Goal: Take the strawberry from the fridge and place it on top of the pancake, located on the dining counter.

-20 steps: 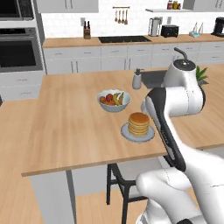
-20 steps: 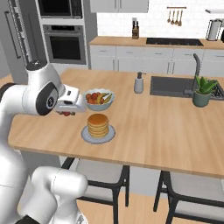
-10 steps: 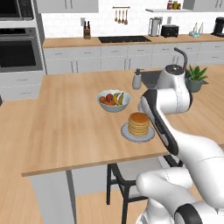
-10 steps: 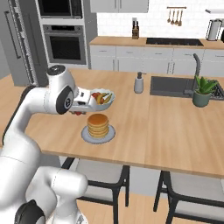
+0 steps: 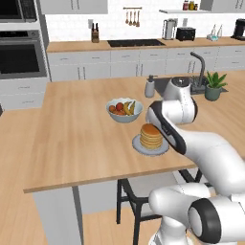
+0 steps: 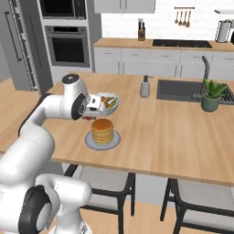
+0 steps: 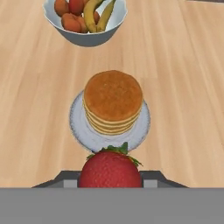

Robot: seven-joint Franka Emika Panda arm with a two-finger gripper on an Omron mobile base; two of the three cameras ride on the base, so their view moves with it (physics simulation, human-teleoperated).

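Observation:
My gripper is shut on the strawberry, a small red berry with green leaves that hides the fingertips in the hand view. In the right base view the strawberry hangs just left of the pancake and a little above its top. The pancake is a golden stack on a grey plate, directly ahead of the berry. In the left base view my forearm crosses just right of the pancake. The stack stands on the wood-topped dining counter. The grey fridge stands far left.
A pale bowl of bananas and red fruit sits just beyond the stack. A soap dispenser, sink and potted plant lie to the right. Dark stools stand under the counter's near edge.
My arm has swung the held strawberry to the right, from beside the fruit bowl's left side toward the pancake stack. The stack, plate and bowl have not moved.

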